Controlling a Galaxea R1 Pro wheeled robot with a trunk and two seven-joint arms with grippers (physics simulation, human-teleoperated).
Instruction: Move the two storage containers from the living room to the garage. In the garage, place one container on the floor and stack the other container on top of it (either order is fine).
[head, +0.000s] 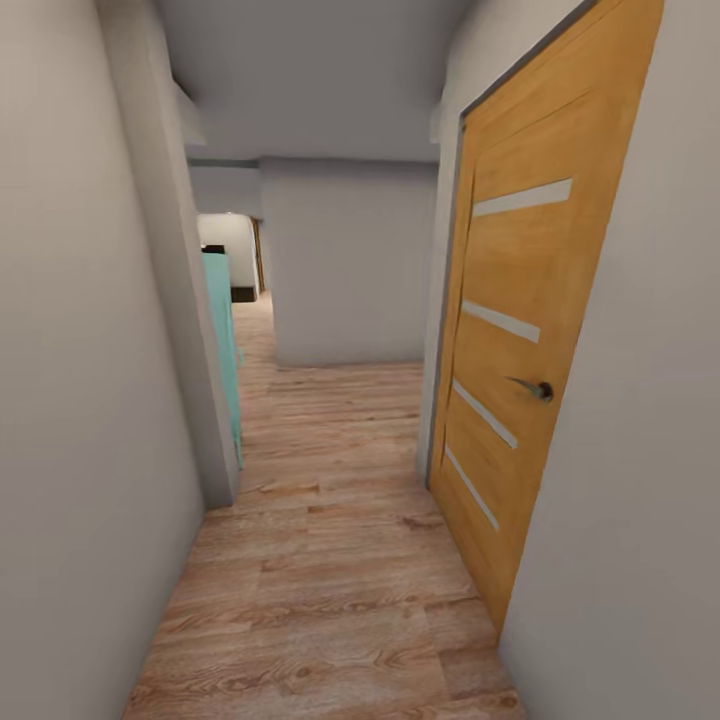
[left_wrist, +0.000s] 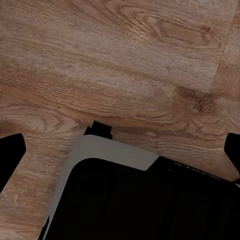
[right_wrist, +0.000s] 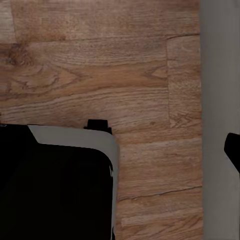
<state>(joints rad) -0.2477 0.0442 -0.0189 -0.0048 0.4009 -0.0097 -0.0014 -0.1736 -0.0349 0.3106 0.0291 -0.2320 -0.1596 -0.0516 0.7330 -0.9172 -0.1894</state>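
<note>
Left fingers (left_wrist: 11, 150) spread wide over wood floor (left_wrist: 125, 60); right fingers' spread unclear.

Black base (left_wrist: 150, 205) with rounded light-grey corner trim (right_wrist: 100, 140)

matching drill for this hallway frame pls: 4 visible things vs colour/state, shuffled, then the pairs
Things:
1. door
2. door handle
3. panel past the left wall corner
4. floor

Descriptions:
A. teal
B. light wood planks
C. dark metal lever
D. orange-brown wood with pale horizontal strips, closed

Pairs: 1-D, 2-C, 3-A, 4-B
</note>
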